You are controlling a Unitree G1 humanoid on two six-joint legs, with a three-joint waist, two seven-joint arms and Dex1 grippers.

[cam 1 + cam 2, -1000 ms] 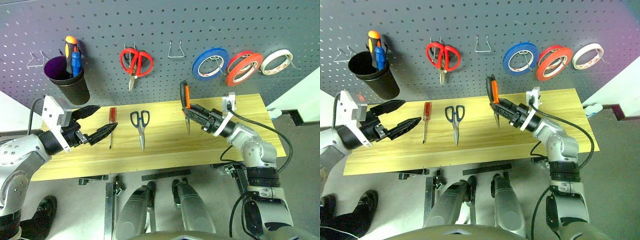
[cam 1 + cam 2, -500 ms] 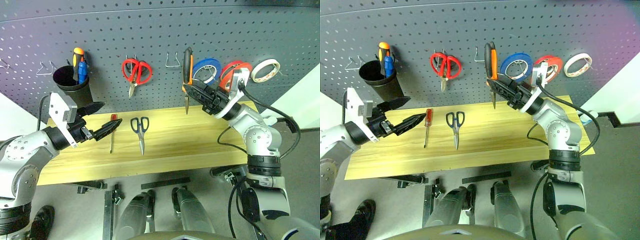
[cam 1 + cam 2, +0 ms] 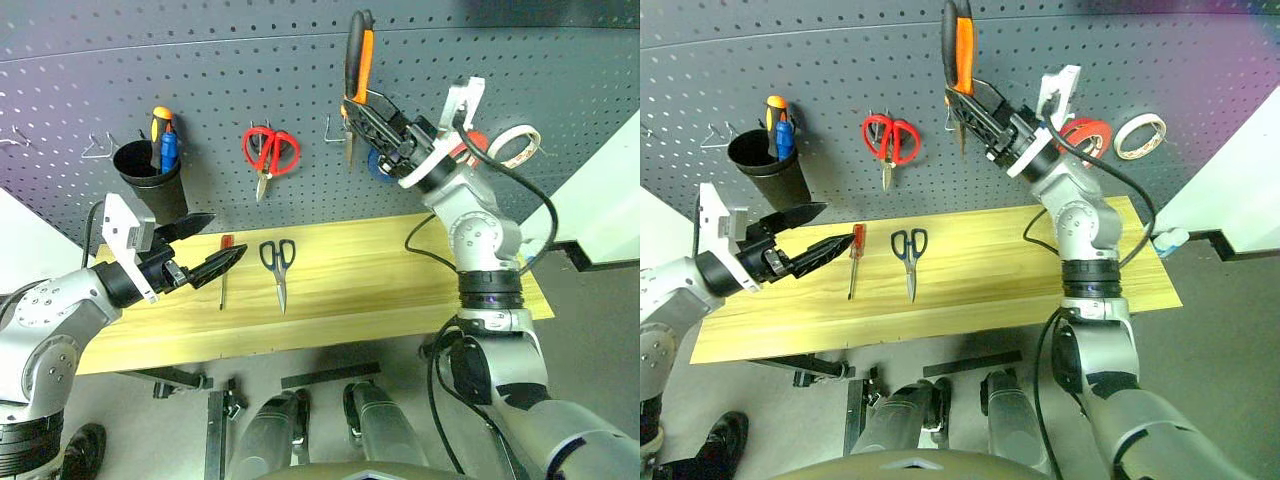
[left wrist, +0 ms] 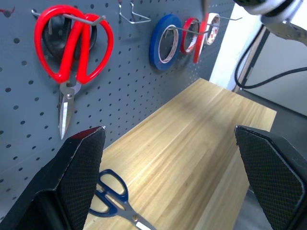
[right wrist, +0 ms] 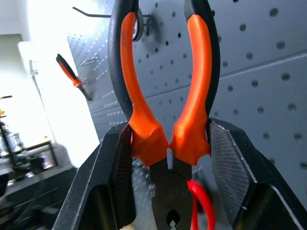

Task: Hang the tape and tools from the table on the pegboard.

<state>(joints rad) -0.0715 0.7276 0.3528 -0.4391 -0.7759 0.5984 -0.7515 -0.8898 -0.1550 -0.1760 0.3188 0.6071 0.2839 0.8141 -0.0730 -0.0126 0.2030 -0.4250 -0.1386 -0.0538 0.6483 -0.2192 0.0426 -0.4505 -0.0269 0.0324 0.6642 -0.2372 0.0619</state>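
Presently, contents by location.

Wall: dark grey pegboard (image 3: 200,90), perforated in even rows, spanning the back of the scene. On it, from the robot's left: bare wire hooks; a black cup (image 3: 147,177) holding an orange-handled and a blue-handled screwdriver; red-handled scissors (image 3: 268,152) hung blades down; an empty wire hook (image 4: 134,14); a blue tape roll (image 4: 164,40); the red-orange tape roll (image 3: 1085,135), already hanging beside the blue one; a cream-white tape roll (image 3: 1139,134) at the far right.

Surface: long table (image 3: 400,280), light wood-grain top on a dark metal frame, set against the pegboard. On it lie the red-handled screwdriver (image 3: 854,260) and, just to its right, the dark-handled scissors (image 3: 908,255), blades toward the robot. The two are near each other but apart.

Room: grey floor below the table; a pale wall to the right of the pegboard with a dark skirting strip along its foot.

Right gripper (image 3: 372,115): raised in front of the upper pegboard, clenched on the orange-and-black pliers (image 3: 960,60) at the base of the handles, handles pointing up, nose down. Whether the pliers touch the board or a hook cannot be told.

Left gripper (image 3: 205,248): fingers spread wide, grasping nothing, held above the table's left part with the lower fingertip well above the screwdriver.
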